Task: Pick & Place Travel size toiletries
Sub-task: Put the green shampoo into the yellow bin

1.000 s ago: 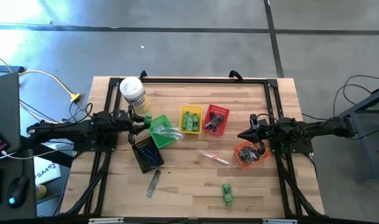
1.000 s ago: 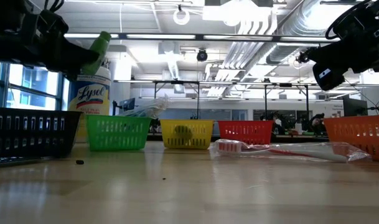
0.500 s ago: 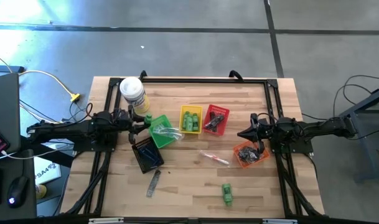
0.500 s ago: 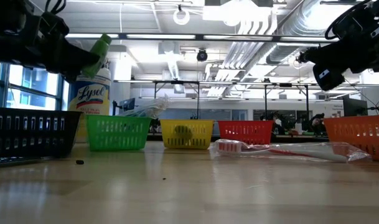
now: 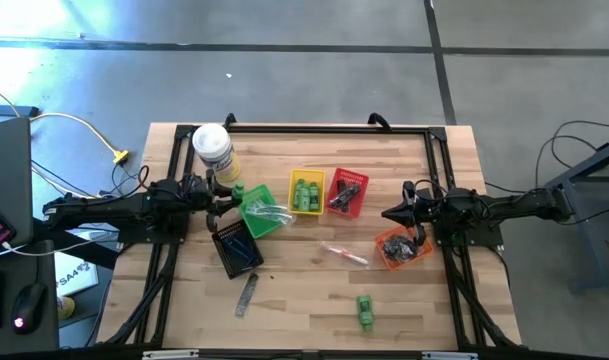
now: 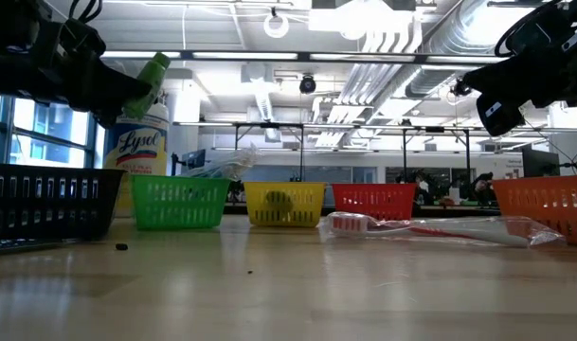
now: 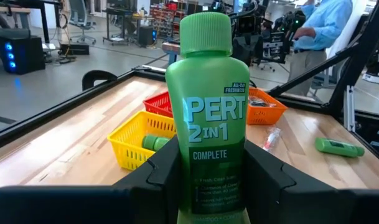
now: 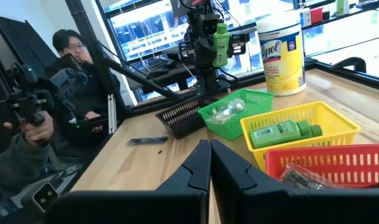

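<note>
Nothing has shifted: my left gripper [image 7: 208,180] still clamps its fingers around the bright green plastic shampoo bottle [image 7: 206,106], unplaced; right gripper [image 8: 210,163], fingers closed empty, waits.

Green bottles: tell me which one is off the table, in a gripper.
The Pert bottle, clamped upright in the left gripper. The others lie flat: some in the yellow basket, one loose on the table.

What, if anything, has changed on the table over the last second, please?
Almost nothing. The right gripper, shut and empty, has stayed near the orange basket in the high view. The left gripper still holds the green bottle over the green basket. Everything on the table lies as before.
</note>
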`<state>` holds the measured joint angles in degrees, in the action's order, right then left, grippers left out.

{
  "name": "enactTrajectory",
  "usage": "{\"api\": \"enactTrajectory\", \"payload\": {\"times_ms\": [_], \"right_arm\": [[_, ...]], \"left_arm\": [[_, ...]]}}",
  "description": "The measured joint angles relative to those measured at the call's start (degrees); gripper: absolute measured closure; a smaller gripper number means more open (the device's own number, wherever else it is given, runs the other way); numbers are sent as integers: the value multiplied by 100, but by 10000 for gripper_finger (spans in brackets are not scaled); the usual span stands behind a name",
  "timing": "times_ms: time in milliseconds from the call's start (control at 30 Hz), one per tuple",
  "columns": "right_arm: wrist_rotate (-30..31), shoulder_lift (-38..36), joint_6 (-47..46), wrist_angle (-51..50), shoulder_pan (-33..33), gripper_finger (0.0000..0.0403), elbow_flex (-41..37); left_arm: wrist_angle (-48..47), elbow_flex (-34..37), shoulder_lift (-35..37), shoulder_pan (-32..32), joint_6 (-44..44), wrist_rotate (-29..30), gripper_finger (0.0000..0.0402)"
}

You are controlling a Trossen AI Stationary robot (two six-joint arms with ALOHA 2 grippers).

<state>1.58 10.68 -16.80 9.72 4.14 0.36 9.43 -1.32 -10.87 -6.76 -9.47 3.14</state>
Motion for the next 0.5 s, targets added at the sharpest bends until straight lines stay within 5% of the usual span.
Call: {"api": "enactTrajectory", "payload": {"times_ms": [500], "right_arm": [[1, 0, 33, -2, 0, 401, 0]], "left_arm": [[-17, 0, 0, -1, 15, 47, 282]]}}
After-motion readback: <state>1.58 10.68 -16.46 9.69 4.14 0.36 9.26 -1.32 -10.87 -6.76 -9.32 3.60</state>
